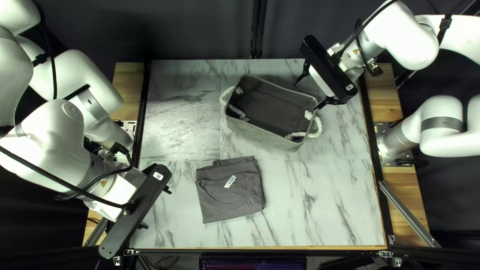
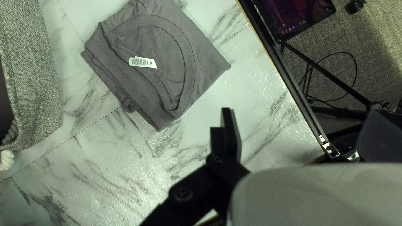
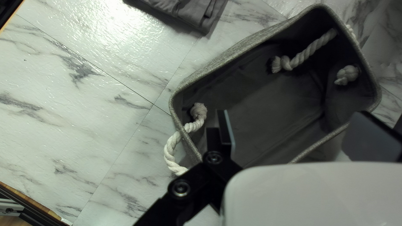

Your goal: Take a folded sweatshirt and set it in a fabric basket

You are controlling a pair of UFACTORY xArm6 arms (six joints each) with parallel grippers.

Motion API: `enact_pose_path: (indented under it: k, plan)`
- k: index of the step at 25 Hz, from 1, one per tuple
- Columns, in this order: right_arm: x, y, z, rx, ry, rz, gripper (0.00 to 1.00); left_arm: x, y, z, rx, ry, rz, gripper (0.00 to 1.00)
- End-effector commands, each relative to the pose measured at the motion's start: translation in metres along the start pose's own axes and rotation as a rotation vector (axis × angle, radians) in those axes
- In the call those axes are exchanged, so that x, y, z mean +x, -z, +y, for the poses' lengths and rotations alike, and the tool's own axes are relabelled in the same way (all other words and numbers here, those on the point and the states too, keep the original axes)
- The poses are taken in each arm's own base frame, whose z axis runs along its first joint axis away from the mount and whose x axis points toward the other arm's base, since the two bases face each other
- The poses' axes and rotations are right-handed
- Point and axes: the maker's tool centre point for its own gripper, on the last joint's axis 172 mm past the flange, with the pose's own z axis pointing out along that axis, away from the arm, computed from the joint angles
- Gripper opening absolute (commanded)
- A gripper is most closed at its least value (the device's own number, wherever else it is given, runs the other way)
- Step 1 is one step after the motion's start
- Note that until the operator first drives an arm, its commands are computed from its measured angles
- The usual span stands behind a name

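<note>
Left hand (image 1: 156, 208), right hand (image 1: 307, 95): both gaping. Folded sweatshirt (image 1: 235, 200): right wrist view cropping it. Marbled desk (image 1: 340, 200): bearing fabric basket (image 1: 260, 136). Curtain (image 1: 200, 30): probably hanging behind.

**Right claw (image 1: 308, 95) spread wide over fabric basket (image 3: 243, 52)**

From here, one finger hangs over the basket's open mouth, beside a knot (image 3: 198, 111). That end's rope handle (image 3: 169, 150) loops outside, facing the tabletop's (image 3: 83, 125) right edge; at the other end, a second rope (image 3: 312, 50) droops inside. Part of the folded grey sweatshirt (image 3: 184, 12) lies near the basket, apart from it.
</note>
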Motion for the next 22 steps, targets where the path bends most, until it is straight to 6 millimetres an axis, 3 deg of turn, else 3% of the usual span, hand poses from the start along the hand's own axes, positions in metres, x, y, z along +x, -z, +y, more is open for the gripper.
enact_pose_path:
  k: [1, 8, 12, 17, 22]
  plan:
    - [0.000, 0.000, 0.000, 0.000, 0.000, 0.000, 1.00, 0.000, 0.000, 0.000, 0.000, 0.000, 0.000, 1.00]
    - [0.003, 0.003, 0.001, -0.008, 0.015, -0.005, 1.00, 0.000, 0.000, 0.000, 0.000, 0.000, 0.000, 1.00]
    - [0.048, 0.011, 0.015, -0.030, 0.083, -0.033, 1.00, 0.000, 0.000, 0.000, 0.000, 0.000, 0.000, 1.00]
    - [0.081, -0.009, 0.002, -0.022, 0.089, -0.096, 1.00, 0.000, 0.000, 0.000, 0.000, 0.000, 0.000, 1.00]
    - [0.080, -0.030, -0.017, 0.035, 0.110, -0.140, 1.00, 0.000, 0.000, 0.000, 0.000, 0.000, 0.000, 1.00]
